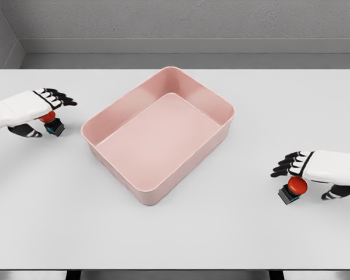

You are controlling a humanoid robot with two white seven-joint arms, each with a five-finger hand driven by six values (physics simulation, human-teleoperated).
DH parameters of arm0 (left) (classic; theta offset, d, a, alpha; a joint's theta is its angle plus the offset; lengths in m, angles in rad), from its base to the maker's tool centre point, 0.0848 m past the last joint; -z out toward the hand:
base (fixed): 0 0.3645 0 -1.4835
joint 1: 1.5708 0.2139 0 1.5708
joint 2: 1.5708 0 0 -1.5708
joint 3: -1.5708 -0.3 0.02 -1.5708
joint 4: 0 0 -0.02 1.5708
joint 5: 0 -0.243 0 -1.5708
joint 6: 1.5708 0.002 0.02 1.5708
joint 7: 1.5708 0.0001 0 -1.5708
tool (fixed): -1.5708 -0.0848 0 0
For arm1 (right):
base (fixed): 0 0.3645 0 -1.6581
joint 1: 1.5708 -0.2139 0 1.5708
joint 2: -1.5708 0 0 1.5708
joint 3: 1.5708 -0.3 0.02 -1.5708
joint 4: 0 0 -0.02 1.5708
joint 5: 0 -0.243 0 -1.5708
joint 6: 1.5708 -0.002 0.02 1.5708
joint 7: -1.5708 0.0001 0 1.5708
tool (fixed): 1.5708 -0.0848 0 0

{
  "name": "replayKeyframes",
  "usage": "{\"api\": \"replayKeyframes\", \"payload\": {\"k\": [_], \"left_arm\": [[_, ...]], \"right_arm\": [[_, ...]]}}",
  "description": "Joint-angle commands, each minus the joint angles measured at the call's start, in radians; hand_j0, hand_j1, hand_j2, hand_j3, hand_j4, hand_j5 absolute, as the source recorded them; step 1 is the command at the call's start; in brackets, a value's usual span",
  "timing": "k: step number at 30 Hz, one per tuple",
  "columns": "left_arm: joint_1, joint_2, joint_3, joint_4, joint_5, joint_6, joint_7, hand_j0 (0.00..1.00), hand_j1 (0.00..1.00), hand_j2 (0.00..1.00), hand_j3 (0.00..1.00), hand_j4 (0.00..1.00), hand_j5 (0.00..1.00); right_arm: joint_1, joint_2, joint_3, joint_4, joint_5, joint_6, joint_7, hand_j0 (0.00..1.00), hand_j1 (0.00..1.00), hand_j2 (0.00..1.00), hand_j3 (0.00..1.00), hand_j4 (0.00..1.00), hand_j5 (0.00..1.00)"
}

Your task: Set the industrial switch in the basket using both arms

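A pink rectangular basket [219, 100] stands turned at an angle in the middle of the white table. One industrial switch [52, 125], a red button on a dark blue-edged base, sits left of the basket. My left hand [48, 111] hovers right over it, fingers stretched out and thumb low beside it, not closed on it. A second red-button switch [293, 191] lies at the right, toward the front. My right hand [300, 173] hangs just above and behind it, its black-tipped fingers [286, 165] spread and holding nothing.
The white table [175, 233] runs wide in front of the basket and between each switch and the basket's walls. A grey wall and floor strip lie behind the table's far edge.
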Motion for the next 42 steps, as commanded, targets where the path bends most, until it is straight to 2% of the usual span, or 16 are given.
{"api": "replayKeyframes", "payload": {"k": [1, 4, 7, 15, 21, 23, 26, 27, 31, 32, 37, 42], "left_arm": [[0.0, 0.001, 0.001, 0.026, 0.008, 0.001, 0.001, 1.0, 1.0, 1.0, 1.0, 1.0, 1.0], [-0.005, -0.002, 0.001, 0.047, 0.008, 0.001, 0.001, 1.0, 1.0, 1.0, 1.0, 1.0, 1.0], [-0.011, -0.02, 0.001, 0.076, 0.007, 0.001, 0.001, 1.0, 1.0, 1.0, 1.0, 1.0, 1.0], [-0.018, -0.06, -0.001, 0.09, -0.004, 0.001, 0.001, 1.0, 1.0, 1.0, 1.0, 1.0, 1.0], [-0.02, -0.077, -0.001, 0.135, -0.004, 0.001, 0.001, 0.99, 0.99, 0.99, 0.99, 0.99, 0.99], [-0.018, -0.077, -0.001, 0.135, -0.002, 0.001, -0.001, 0.89, 0.89, 0.89, 0.89, 0.89, 0.89], [-0.02, -0.077, -0.007, 0.144, 0.002, 0.001, -0.001, 0.8, 0.8, 0.8, 0.8, 0.8, 0.8], [-0.02, -0.074, -0.007, 0.144, 0.007, 0.001, 0.001, 0.7, 0.7, 0.7, 0.7, 0.7, 0.7], [-0.02, -0.068, -0.005, 0.144, 0.008, 0.001, 0.001, 0.61, 0.61, 0.61, 0.61, 0.61, 0.61], [-0.02, -0.066, -0.002, 0.147, 0.008, 0.001, 0.002, 0.53, 0.53, 0.53, 0.53, 0.53, 0.53], [-0.023, -0.065, 0.005, 0.153, 0.028, 0.001, 0.002, 0.41, 0.41, 0.41, 0.41, 0.41, 0.41], [-0.037, -0.065, 0.007, 0.15, 0.039, 0.001, 0.002, 0.39, 0.39, 0.39, 0.39, 0.39, 0.39]], "right_arm": [[0.0, 0.003, -0.004, -0.014, -0.006, 0.001, -0.003, 1.0, 1.0, 1.0, 1.0, 1.0, 1.0], [-0.003, 0.007, -0.002, -0.015, -0.006, 0.001, -0.005, 1.0, 1.0, 1.0, 1.0, 1.0, 1.0], [-0.003, 0.041, -0.002, -0.015, -0.006, 0.001, 0.0, 1.0, 1.0, 1.0, 1.0, 1.0, 1.0], [0.003, 0.049, 0.001, -0.017, -0.006, 0.001, 0.004, 1.0, 1.0, 1.0, 1.0, 1.0, 1.0], [0.003, 0.046, 0.001, -0.015, -0.004, 0.001, 0.024, 0.96, 0.96, 0.96, 0.96, 0.96, 0.96], [0.002, 0.047, 0.001, -0.017, -0.004, 0.001, 0.024, 0.95, 0.95, 0.95, 0.95, 0.95, 0.95], [-0.001, 0.049, 0.001, -0.015, -0.003, 0.001, 0.024, 0.95, 0.95, 0.95, 0.95, 0.95, 0.95], [0.0, 0.049, 0.001, -0.015, -0.003, 0.001, 0.026, 0.95, 0.95, 0.95, 0.95, 0.95, 0.95], [0.002, 0.047, 0.001, -0.012, 0.011, 0.001, 0.026, 0.92, 0.92, 0.92, 0.92, 0.92, 0.92], [0.002, 0.047, 0.001, -0.012, 0.013, 0.001, 0.027, 0.91, 0.91, 0.91, 0.91, 0.91, 0.91], [0.002, 0.049, -0.001, -0.012, 0.019, 0.001, 0.032, 0.86, 0.86, 0.86, 0.86, 0.86, 0.86], [0.002, 0.049, 0.001, -0.012, 0.019, 0.001, 0.033, 0.84, 0.84, 0.84, 0.84, 0.84, 0.84]]}}
